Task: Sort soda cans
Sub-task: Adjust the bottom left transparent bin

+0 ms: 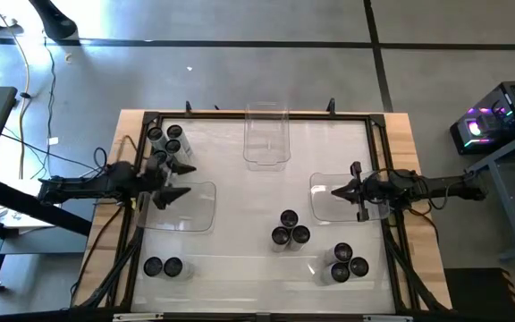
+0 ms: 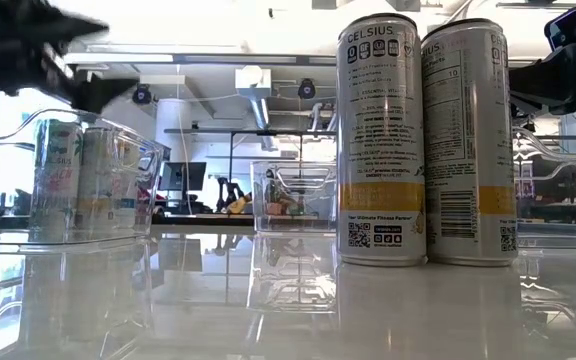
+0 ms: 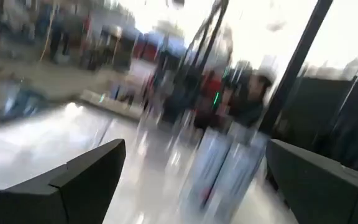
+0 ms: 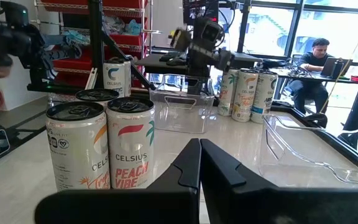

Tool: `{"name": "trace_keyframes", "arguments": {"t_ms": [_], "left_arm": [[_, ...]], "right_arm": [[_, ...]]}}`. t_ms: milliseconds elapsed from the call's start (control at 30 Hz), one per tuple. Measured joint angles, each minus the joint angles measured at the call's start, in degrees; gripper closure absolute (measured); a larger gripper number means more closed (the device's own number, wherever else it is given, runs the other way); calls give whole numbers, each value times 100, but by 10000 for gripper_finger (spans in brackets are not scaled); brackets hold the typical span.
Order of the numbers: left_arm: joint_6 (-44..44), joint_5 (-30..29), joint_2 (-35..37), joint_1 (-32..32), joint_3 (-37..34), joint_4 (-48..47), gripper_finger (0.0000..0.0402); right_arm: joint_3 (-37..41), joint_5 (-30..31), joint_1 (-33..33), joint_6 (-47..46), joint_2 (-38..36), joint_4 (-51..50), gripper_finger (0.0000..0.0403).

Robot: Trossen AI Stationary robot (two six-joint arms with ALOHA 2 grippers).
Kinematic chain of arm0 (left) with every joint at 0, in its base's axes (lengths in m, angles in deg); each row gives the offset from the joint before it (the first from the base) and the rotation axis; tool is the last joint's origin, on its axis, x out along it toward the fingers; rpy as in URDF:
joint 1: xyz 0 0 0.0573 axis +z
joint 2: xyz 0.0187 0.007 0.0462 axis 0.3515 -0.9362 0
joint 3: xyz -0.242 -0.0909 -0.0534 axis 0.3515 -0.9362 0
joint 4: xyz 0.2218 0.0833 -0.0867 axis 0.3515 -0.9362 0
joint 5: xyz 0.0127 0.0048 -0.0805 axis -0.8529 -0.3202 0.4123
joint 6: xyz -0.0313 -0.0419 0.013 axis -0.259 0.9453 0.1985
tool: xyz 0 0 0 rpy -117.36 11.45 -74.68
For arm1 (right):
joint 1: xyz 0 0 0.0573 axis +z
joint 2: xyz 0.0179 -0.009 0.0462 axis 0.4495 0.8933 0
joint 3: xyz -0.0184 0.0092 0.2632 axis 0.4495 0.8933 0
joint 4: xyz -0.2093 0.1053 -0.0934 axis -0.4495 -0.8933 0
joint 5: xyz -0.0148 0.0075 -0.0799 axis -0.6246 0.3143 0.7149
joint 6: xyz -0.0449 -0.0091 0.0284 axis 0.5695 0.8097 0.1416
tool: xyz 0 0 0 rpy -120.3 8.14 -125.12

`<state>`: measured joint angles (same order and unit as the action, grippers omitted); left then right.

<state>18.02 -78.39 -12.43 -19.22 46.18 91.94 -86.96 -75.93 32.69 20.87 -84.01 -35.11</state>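
Note:
The soda cans stand upright in groups on the white table: four at the far left (image 1: 170, 139), two at the near left (image 1: 163, 266), three in the middle (image 1: 289, 230) and a cluster at the near right (image 1: 345, 264). My left gripper (image 1: 177, 181) hangs open at the left side, over the edge of a clear tray (image 1: 186, 207); in its blurred wrist view, cans (image 3: 222, 168) stand ahead between the spread fingers. My right gripper (image 1: 336, 190) is shut and empty over the right clear tray (image 1: 333, 204). The middle cans (image 4: 101, 146) show to one side of it (image 4: 199, 163).
A third clear tray (image 1: 266, 134) stands at the far middle of the table. A dark frame (image 1: 378, 143) runs round the white surface, with wooden borders outside it. In the room beyond, a person (image 4: 319, 53) sits at a desk.

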Motion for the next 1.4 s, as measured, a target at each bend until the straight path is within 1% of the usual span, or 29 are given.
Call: {"name": "trace_keyframes", "arguments": {"t_ms": [67,200,300,467,600,667,767,900,1033,1133,1233,1300,1400], "left_arm": [[-16,152,-32,-45,1,823,19],[-726,604,-394,-271,4,2515,19],[-1185,635,-958,-503,188,3122,19],[-1781,531,-2273,-831,1049,3173,19],[-2557,470,-3297,-899,1799,3236,19],[-2602,475,-3690,-903,1953,3065,19],[-2524,479,-4096,-904,2252,3229,19],[-2529,483,-4535,-904,2454,3144,19],[-3003,483,-4649,-883,2585,3185,19],[-3398,435,-4664,-880,2699,2966,19],[-3681,55,-4664,-784,3143,2189,19],[-3712,-488,-4707,-646,3689,1154,19],[-3487,-1337,-4975,-411,4651,-728,19]], "right_arm": [[0,0,2,1,1,0,402],[-1,0,2,1,1,0,402],[-2,0,0,1,2,0,402],[-1,1,2,1,0,0,402],[-1,0,0,0,0,0,402],[-1,1,0,0,0,0,402],[0,2,0,1,0,0,402],[0,2,0,1,0,0,402],[-1,2,1,1,0,0,402],[0,0,2,0,0,0,402],[-1,0,2,1,0,0,402],[-1,1,1,0,0,0,402],[-1,1,2,1,0,0,402]]}}
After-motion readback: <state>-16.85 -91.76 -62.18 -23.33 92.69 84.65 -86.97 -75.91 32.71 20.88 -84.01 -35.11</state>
